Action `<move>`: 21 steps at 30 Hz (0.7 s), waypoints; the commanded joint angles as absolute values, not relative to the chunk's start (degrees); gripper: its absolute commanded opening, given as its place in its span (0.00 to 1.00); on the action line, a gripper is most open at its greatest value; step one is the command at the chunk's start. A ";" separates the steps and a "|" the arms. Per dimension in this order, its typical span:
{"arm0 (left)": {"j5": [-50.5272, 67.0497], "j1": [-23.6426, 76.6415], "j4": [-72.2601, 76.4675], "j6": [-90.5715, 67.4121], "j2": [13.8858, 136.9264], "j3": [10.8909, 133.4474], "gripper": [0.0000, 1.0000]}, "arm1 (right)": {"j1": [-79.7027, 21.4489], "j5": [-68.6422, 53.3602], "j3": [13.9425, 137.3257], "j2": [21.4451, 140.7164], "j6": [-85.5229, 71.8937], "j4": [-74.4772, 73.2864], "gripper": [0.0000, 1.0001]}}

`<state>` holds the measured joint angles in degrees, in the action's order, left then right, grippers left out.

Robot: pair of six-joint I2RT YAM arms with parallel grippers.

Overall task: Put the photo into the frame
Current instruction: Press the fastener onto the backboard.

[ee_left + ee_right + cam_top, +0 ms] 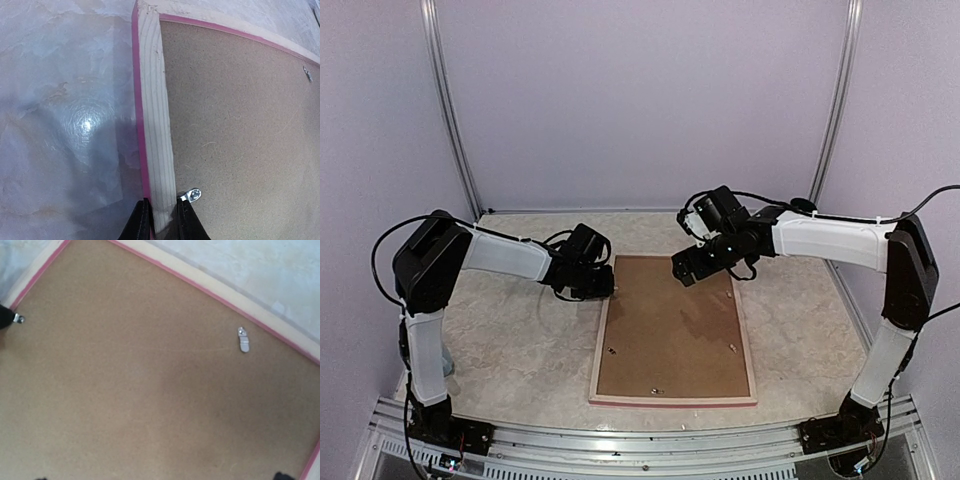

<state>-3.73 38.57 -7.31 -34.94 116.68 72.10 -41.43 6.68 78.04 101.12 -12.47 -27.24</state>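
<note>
The frame lies face down on the table, pale wood back up, pink edges showing. A brown backing board fills it. The photo is hidden from every view. My left gripper is shut on the frame's left rail near the far left corner. In the left wrist view its fingers straddle the wooden rail, beside a small metal turn clip. My right gripper hovers open over the far end of the board. Only its fingertips show, far apart, holding nothing.
Small metal clips sit on the board near the rails. The marbled tabletop surrounds the frame. Walls close the back and sides. A metal rail runs along the near edge.
</note>
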 commanded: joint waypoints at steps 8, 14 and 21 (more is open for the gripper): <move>-7.27 38.28 -11.41 -33.77 111.25 71.83 0.38 | -38.75 8.01 74.54 96.54 -13.49 -28.43 0.99; -5.54 37.97 -13.91 -30.20 112.12 74.93 0.38 | -34.46 7.67 65.46 92.63 -16.09 -26.01 0.99; -4.20 38.30 -14.57 -28.45 114.77 76.38 0.38 | -30.24 5.88 58.37 93.17 -18.37 -21.12 0.95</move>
